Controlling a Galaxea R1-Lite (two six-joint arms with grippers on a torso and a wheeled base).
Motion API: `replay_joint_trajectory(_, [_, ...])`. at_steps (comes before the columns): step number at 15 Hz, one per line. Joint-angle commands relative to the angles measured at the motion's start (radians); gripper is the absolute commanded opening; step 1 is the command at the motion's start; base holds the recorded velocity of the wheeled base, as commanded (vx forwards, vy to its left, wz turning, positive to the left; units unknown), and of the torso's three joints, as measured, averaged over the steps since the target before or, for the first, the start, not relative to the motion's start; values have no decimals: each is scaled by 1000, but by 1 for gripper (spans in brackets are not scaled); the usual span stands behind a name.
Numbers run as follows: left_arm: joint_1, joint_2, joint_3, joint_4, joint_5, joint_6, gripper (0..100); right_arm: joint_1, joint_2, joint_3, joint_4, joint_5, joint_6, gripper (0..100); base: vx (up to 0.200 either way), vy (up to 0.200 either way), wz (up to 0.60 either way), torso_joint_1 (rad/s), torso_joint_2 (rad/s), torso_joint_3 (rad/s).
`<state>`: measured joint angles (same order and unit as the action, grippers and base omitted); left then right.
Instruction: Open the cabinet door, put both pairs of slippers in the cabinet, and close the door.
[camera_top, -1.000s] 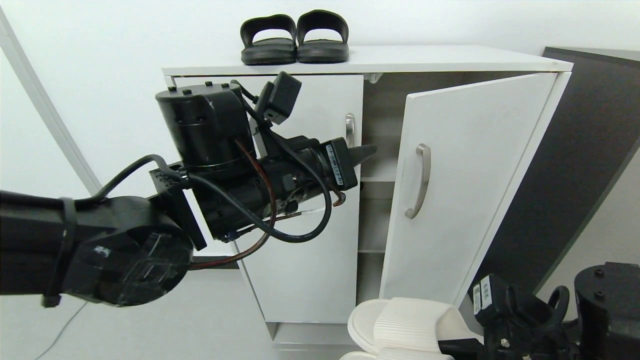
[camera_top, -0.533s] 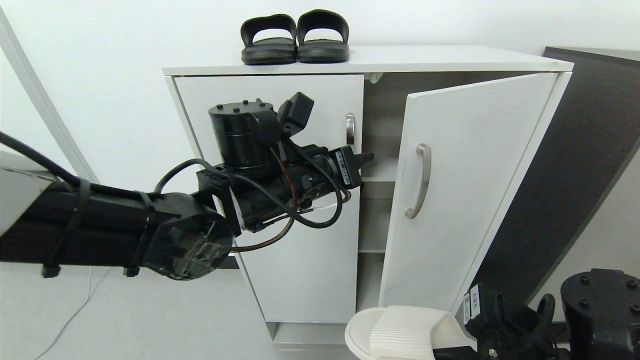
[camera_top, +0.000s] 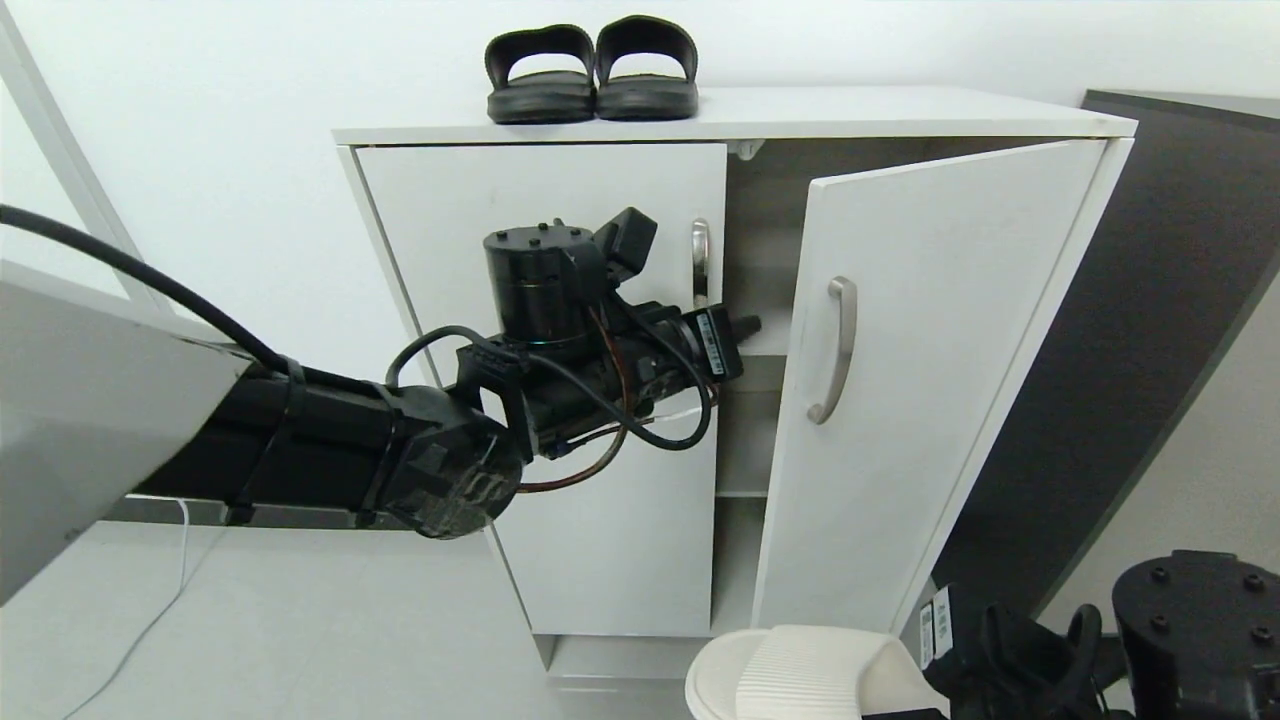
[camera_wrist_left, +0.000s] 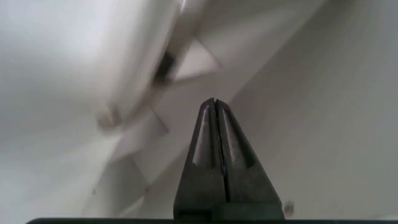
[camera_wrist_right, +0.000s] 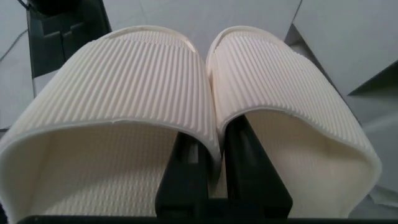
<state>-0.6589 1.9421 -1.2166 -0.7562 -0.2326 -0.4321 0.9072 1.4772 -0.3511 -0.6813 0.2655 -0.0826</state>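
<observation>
We find the cabinet (camera_top: 900, 105) standing against a white wall. Its left door (camera_top: 450, 220) lies flush and closed. Its right door (camera_top: 920, 400) is swung partly outward on its right edge, leaving a gap through which a shelf (camera_top: 762, 350) is visible. Each door carries a metal handle: the left handle (camera_top: 700, 255) sits at that door's free edge, and the right handle (camera_top: 838, 350) sits near the free edge of the open door.

The black slippers (camera_top: 545, 95) rest side by side on the cabinet top, above the left door, with their toes toward the wall.

The left gripper (camera_top: 748, 325) is held level in front of the cabinet. Its tip sits in the gap, just beside the free edge of the left door and below the left handle. In the left wrist view we see the left gripper (camera_wrist_left: 215, 106) with its fingers pressed together and nothing between them.

The white slippers (camera_top: 790, 670) hang low in front of the open door. The right gripper (camera_wrist_right: 216, 155) pinches the two adjoining inner walls of the white slippers (camera_wrist_right: 155, 81), with one finger inside each strap.
</observation>
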Motion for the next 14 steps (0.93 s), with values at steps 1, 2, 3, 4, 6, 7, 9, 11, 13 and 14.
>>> replay_joint_trajectory(1, [-31, 23, -9, -5, -1, 1, 0, 22, 2, 7, 0, 0, 0, 0, -200, 0, 0, -2, 7, 7])
replay_joint_trajectory(2, [-73, 24, 0, -22, 1, 3, 0, 30, 2, 11, 0, 0, 0, 0, -200, 0, 0, -2, 2, 7])
replay_joint_trajectory(3, [-120, 23, 15, -49, 4, 6, 0, 33, 2, 12, 0, 1, 0, 0, -200, 0, 0, -2, -2, 2])
replay_joint_trajectory(4, [-140, 21, 25, -66, 4, 7, 0, 36, 2, 14, 0, 1, 0, 0, -200, 0, 0, 2, 2, -2])
replay_joint_trajectory(6, [-199, 17, 68, -141, 33, 12, 0, 41, 2, 21, -1, 1, 0, 0, -200, 0, 0, 2, 2, 2])
replay_joint_trajectory(7, [-212, 11, 88, -161, 79, 18, 0, 42, 2, 21, -1, 1, 0, 0, -200, 0, 0, 2, -2, 2])
replay_joint_trajectory(9, [-206, -3, 101, -193, 99, 16, 0, 47, 2, 21, -1, 1, -2, 0, 0, 0, 0, 0, 0, 0])
replay_joint_trajectory(11, [-176, -42, 121, -209, 104, 16, 0, 45, 2, 15, -4, 1, 0, 0, 0, 0, 0, 0, 0, 0])
replay_joint_trajectory(13, [-126, -124, 161, -207, 104, 16, 0, 30, 6, -5, -11, -8, 9, 0, 0, 0, 0, 0, 0, 0])
replay_joint_trajectory(14, [-88, -189, 198, -199, 104, 16, 0, 7, 8, -11, -11, -20, 9, 0, 0, 0, 0, 0, 0, 0])
